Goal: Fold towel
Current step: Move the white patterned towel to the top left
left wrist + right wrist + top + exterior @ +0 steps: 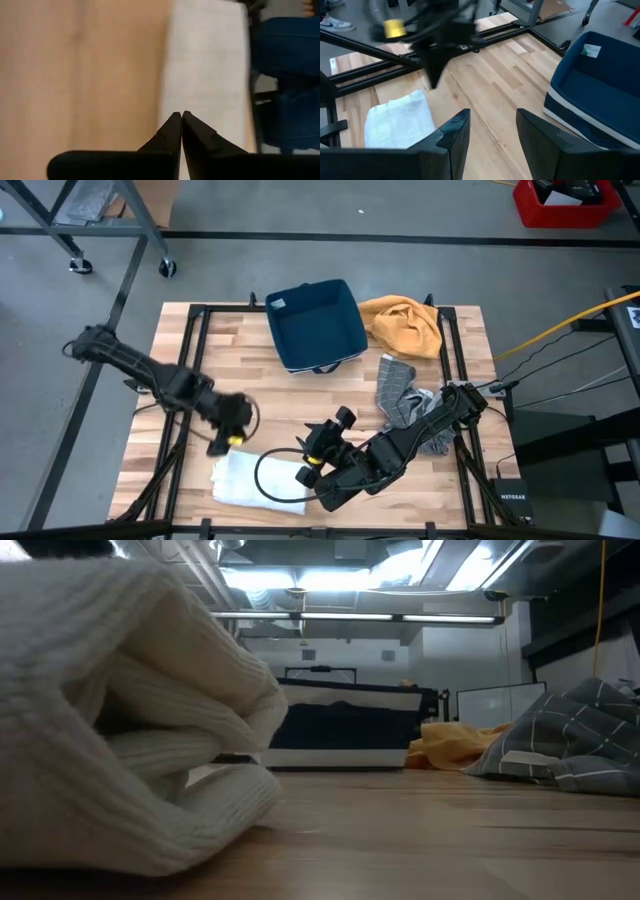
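- The white towel (255, 479) is seen lying folded into a compact stack at the near left part of the bench (300, 405), its layers bulging in the low view; the folding is judged largely done.
- The left gripper (226, 437) is moving well above the towel's far edge with its jaws pressed together and nothing pinched between them; this stance is judged to suit pressing or smoothing, not grasping.
- The right gripper (490, 131) is held over bare wood just beside the towel, its jaws spread and empty, presumably so that the fold is left undisturbed.
- The blue bin (315, 323) is placed at the far middle of the bench, well apart from the towel, probably as a receptacle for finished pieces.
- A yellow cloth (404, 326) is left beside the bin and a grey checked cloth (398, 393) nearer the right arm, both crumpled, apparently awaiting folding.
- Count: two arms, one bin, three cloths, of which one is folded.
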Available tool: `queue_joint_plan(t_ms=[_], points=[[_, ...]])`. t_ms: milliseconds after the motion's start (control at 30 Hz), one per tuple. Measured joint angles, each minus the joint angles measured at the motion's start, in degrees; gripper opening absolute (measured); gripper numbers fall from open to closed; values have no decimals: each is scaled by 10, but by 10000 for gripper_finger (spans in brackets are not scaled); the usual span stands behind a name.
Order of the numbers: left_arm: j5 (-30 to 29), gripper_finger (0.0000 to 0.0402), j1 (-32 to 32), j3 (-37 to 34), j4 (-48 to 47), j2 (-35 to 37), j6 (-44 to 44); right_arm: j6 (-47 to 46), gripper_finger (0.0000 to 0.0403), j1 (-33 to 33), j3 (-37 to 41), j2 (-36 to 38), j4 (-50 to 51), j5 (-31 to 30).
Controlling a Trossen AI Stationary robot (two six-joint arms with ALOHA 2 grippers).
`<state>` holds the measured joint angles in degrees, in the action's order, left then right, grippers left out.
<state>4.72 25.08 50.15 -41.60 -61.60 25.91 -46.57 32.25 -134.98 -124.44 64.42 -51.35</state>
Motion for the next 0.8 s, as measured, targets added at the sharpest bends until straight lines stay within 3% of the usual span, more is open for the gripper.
queue_joint_plan(t_ms=[233,467,800], points=[[-95,5,134,-92,175,-1,126,0,165,0,0,0,0,0],[-164,5,206,-183,364,-32,217,0,165,-2,0,0,-1,0],[-170,5,220,-196,396,-154,261,0,165,-2,0,0,-5,-5]])
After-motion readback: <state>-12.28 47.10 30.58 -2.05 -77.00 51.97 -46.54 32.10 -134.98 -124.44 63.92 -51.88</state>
